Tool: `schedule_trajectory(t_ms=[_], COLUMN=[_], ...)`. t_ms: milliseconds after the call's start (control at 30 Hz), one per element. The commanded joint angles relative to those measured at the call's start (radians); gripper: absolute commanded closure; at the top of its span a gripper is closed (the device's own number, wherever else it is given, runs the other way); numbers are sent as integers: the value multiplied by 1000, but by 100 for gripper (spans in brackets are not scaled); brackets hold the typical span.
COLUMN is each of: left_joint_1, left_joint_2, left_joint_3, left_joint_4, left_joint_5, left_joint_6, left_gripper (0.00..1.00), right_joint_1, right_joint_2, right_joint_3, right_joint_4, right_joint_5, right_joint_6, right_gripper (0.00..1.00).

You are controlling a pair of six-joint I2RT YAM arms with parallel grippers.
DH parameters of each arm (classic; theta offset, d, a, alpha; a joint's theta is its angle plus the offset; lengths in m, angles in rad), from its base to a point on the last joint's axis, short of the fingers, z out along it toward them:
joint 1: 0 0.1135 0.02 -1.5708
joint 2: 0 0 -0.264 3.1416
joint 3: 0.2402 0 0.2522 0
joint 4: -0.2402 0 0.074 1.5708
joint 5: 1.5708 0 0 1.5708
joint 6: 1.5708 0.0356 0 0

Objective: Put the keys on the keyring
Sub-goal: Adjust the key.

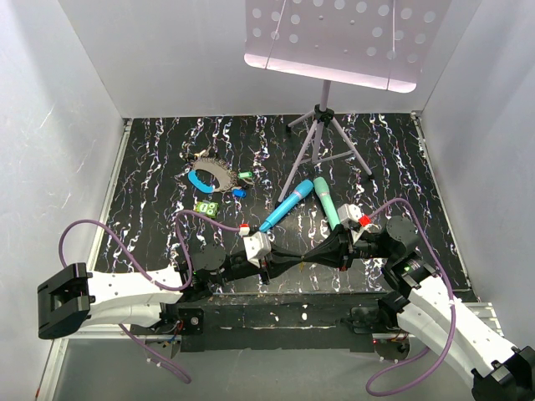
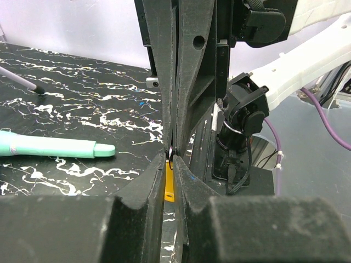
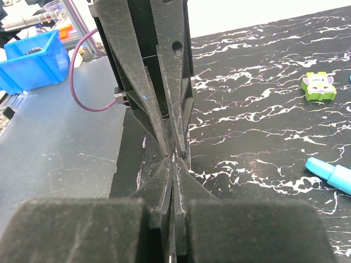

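My left gripper (image 2: 170, 164) has its jaws drawn almost together on the yellow key (image 2: 170, 187). Only a narrow yellow strip shows in the slit between the two pads. I cannot tell from that strip which way the key's long axis runs or which way each end points.

My right gripper (image 3: 171, 162) comes in from the opposite side with its jaws pressed fully together. Its tips meet the left tips nose to nose. A tiny dark loop sits at that meeting point, and I cannot tell whether the right jaws pinch it.

Both grippers and the yellow key are well apart from the keyring (image 1: 221, 172), nearer to me and to its right, above the near edge of the table (image 1: 150, 184).

The keyring lies flat on the table, its long axis roughly side to side and its blue curved section on its near left. A green key (image 1: 246, 175) lies just beside its right end. A blue key (image 1: 239, 192) lies near it, slightly closer to me, and a green tile (image 1: 206, 207) lies on its near side.

A blue stick (image 1: 284, 206) and a mint stick (image 1: 326, 202) lie to the keyring's right, between it and the grippers.

A blue bin (image 3: 30, 66) stands off the table, and I cannot make out what is in it.
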State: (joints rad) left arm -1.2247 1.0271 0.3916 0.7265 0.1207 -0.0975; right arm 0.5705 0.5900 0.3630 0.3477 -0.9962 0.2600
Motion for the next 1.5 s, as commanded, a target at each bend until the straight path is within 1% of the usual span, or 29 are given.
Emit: schedule_trajectory(t_ms=[0, 100, 200, 367, 467, 500, 600, 733, 867, 967, 1000, 1133, 1233, 1467], left_joint_1=[10, 11, 13, 17, 25, 33, 51, 70, 79, 82, 80, 80, 80, 80], left_joint_2=[4, 5, 2, 1, -13, -19, -45, -67, -76, -71, -68, -59, -52, -41], left_joint_3=[-10, -11, -7, -4, 3, 13, 58, 113, 147, 161, 164, 178, 178, 173], left_joint_4=[10, 10, 5, -1, -44, -80, -220, -387, -467, -478, -478, -475, -460, -441], left_joint_5=[-1, 3, 17, 34, 43, 42, 43, 53, 54, 66, 69, 82, 92, 97], left_joint_6=[-7, -10, -10, -11, -19, -19, -24, -19, -25, -25, -24, -25, -30, -38], left_gripper=[90, 91, 100, 100, 100, 100, 100, 100, 100, 100, 100, 100, 100, 100], right_joint_1=[-1, -1, -1, -1, -3, -1, -1, -1, -1, -1, -1, -1, 0, 15], right_joint_2=[-6, -4, -5, -1, -2, 1, 2, 13, 37, 68, 77, 126, 171, 221], right_joint_3=[34, 33, 33, 36, 45, 50, 80, 135, 168, 174, 174, 192, 217, 241], right_joint_4=[42, 42, 40, 37, 11, -9, -99, -239, -306, -311, -311, -332, -377, -378], right_joint_5=[1, 1, -1, 1, 4, 4, -15, -41, -62, -59, -59, -71, -85, -101], right_joint_6=[10, 10, 10, 12, 5, -5, -73, -194, -257, -257, -287, -318, -358, -393], right_gripper=[99, 99, 99, 99, 99, 95, 82, 75, 69, 66, 64, 62, 61, 61])
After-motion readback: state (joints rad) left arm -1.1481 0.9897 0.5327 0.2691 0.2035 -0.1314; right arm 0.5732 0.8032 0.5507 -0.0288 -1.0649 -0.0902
